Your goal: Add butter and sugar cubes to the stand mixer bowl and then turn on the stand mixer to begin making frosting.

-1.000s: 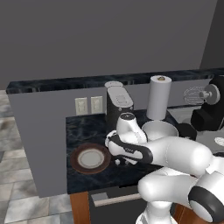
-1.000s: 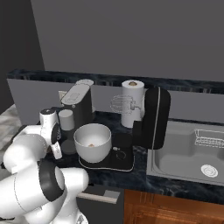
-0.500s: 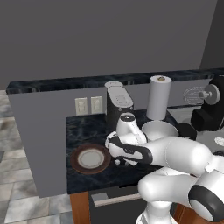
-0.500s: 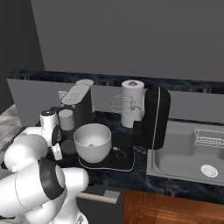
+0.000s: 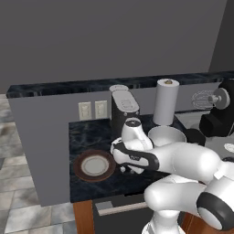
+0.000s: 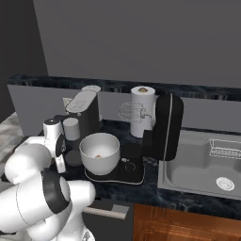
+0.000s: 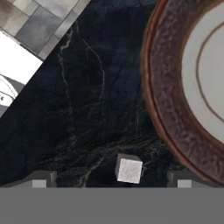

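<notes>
Hovering open, the pincer (image 7: 113, 183) bracketed one sugar cube (image 7: 129, 169) on the tabletop (image 7: 87, 109) beside the plate (image 7: 170, 100); closing off-centre could flick the tiny cube away.

— What is found beside the sugar cube (image 7: 129, 169)?
— Bare dark counter (image 7: 87, 109) on one side; the brown plate rim (image 7: 166, 105) close on the other.
— And behind?
— Passage is blocked by the coffee machine (image 5: 123, 107) and mixer bowl (image 6: 99, 153).

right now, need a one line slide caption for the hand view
Open claw hovering over a sugar cube on the dark counter, beside the brown-rimmed plate.
</notes>
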Available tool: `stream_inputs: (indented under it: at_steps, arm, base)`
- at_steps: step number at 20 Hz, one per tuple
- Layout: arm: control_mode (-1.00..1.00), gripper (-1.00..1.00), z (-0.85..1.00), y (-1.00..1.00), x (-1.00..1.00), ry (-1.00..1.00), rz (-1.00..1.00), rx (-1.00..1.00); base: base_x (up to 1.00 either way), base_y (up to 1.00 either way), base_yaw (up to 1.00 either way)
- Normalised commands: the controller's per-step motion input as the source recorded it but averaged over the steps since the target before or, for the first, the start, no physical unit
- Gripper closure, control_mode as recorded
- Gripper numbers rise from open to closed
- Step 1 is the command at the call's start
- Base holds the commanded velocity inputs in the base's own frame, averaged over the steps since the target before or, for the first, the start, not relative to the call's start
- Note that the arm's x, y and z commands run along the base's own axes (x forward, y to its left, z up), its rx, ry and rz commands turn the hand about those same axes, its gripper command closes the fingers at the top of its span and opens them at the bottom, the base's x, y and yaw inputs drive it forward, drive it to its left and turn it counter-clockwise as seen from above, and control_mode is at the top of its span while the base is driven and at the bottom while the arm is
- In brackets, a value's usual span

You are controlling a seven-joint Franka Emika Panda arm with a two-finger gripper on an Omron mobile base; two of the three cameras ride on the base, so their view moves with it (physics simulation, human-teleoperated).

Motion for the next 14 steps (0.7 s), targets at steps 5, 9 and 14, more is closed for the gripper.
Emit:
stream_inputs:
  at_steps: [5,9,14]
  arm:
    - [-1.00,-1.00,0.00,0.00,0.01,0.02,-0.07,0.00]
    - [-1.00,-1.00,0.00,0.01,0.11,0.02,-0.06,0.00]
    - [-1.00,-1.00,0.00,0.00,0.18,0.00,-0.01,0.00]
  base:
    - [0.00,0.00,0.00]
    - [0.00,0.00,0.00]
    - [0.00,0.00,0.00]
